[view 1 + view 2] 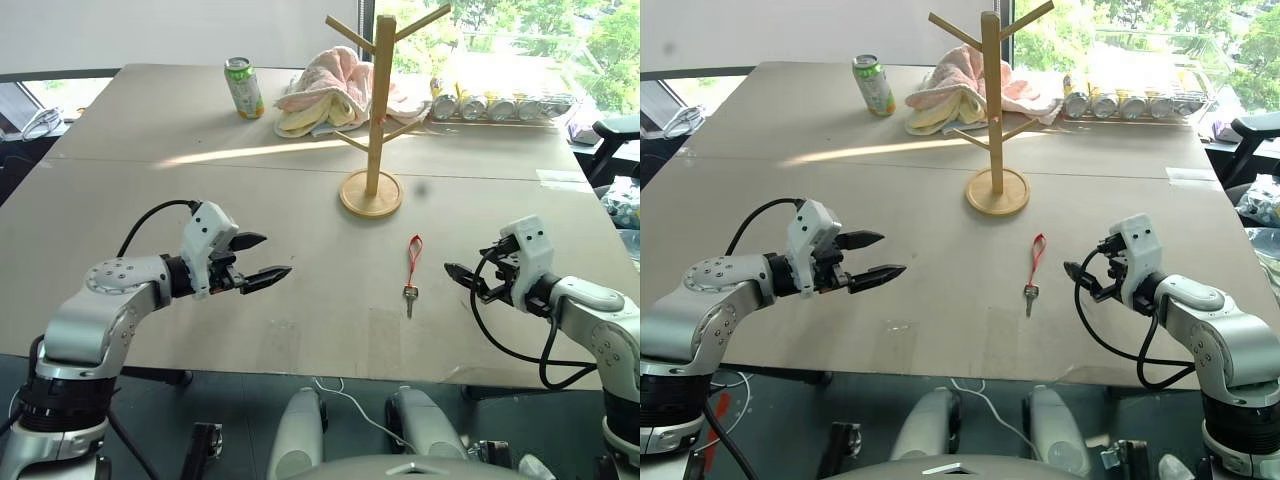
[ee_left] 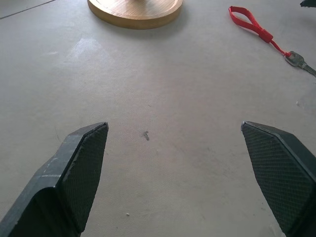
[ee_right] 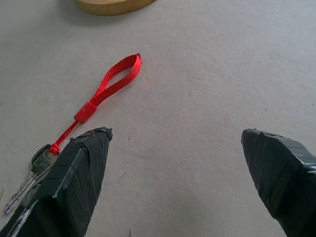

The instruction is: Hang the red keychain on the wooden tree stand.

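Observation:
The red keychain (image 1: 413, 258) lies flat on the grey table, its red loop toward the wooden tree stand (image 1: 375, 110) and its small metal key (image 1: 409, 297) toward the table's front edge. The stand is upright on its round base (image 1: 371, 193), just behind the keychain. My right gripper (image 1: 462, 268) hovers open just right of the keychain, holding nothing. In the right wrist view the cord (image 3: 106, 86) lies ahead of the open gripper (image 3: 176, 133). My left gripper (image 1: 272, 258) hangs open and empty over bare table, well left of the keychain (image 2: 254, 24).
At the back of the table stand a green drink can (image 1: 243, 87), a pink and yellow towel heap (image 1: 320, 95) behind the stand, and a row of cans (image 1: 500, 105) at the back right. A chair (image 1: 615, 130) stands off the table's right side.

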### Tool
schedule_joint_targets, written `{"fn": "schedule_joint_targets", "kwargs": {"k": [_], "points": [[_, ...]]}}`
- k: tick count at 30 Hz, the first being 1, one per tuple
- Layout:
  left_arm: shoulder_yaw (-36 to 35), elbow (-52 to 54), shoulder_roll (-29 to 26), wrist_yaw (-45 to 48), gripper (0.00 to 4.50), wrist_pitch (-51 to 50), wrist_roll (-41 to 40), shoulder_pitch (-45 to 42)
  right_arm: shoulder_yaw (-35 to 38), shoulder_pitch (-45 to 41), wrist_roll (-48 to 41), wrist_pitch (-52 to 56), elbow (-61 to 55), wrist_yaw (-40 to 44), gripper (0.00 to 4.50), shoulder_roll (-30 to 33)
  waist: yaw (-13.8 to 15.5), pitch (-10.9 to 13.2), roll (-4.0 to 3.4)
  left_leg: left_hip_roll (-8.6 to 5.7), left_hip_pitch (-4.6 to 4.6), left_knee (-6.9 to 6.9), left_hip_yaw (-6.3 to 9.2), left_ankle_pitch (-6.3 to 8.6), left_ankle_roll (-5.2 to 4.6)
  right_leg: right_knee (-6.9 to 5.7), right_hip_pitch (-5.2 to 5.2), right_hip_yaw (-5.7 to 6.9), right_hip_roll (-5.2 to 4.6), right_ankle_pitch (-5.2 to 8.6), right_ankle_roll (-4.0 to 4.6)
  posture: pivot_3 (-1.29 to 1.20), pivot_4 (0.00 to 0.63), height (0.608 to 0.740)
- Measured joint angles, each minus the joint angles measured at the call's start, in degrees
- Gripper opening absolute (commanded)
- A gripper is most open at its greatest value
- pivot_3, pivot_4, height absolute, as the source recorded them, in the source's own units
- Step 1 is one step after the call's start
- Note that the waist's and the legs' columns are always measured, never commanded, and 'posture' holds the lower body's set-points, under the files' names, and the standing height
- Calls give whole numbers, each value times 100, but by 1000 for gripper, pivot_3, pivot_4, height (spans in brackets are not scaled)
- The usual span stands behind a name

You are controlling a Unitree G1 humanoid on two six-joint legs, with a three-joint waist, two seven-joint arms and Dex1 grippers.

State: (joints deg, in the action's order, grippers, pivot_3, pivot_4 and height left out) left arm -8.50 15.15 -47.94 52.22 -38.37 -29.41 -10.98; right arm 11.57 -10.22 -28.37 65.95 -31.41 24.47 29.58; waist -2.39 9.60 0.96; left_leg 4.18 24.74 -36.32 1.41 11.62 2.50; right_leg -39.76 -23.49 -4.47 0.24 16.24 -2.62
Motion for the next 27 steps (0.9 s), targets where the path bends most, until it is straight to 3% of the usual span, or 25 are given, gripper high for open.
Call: {"fn": "schedule_joint_targets", "kwargs": {"k": [2, 10, 27], "points": [[-3, 1, 7, -8, 4441, 0, -3, 3, -2, -5, -6, 5, -1, -9, 4500, -6, 0, 0, 0, 0, 0, 0, 0, 0, 0, 0, 0, 0, 0, 0, 0, 0, 150, 732], [-174, 738, 257, -272, 4441, -273, -442, 238, -286, -823, -574, 1330, -651, -658, 4500, -1051, 19, 2, 5, 2, 4, -1, 1, 0, 0, -1, -2, -1, 1, -1, 0, 0, 150, 732], [-63, 1250, -3, -54, 4441, -622, -964, -338, -1237, -988, -208, 1559, -447, -1154, 4500, -1039, -9, 4, 5, 3, 2, -1, 1, 0, 0, -2, -4, -1, 5, 0, 0, 0, 150, 732]]}}
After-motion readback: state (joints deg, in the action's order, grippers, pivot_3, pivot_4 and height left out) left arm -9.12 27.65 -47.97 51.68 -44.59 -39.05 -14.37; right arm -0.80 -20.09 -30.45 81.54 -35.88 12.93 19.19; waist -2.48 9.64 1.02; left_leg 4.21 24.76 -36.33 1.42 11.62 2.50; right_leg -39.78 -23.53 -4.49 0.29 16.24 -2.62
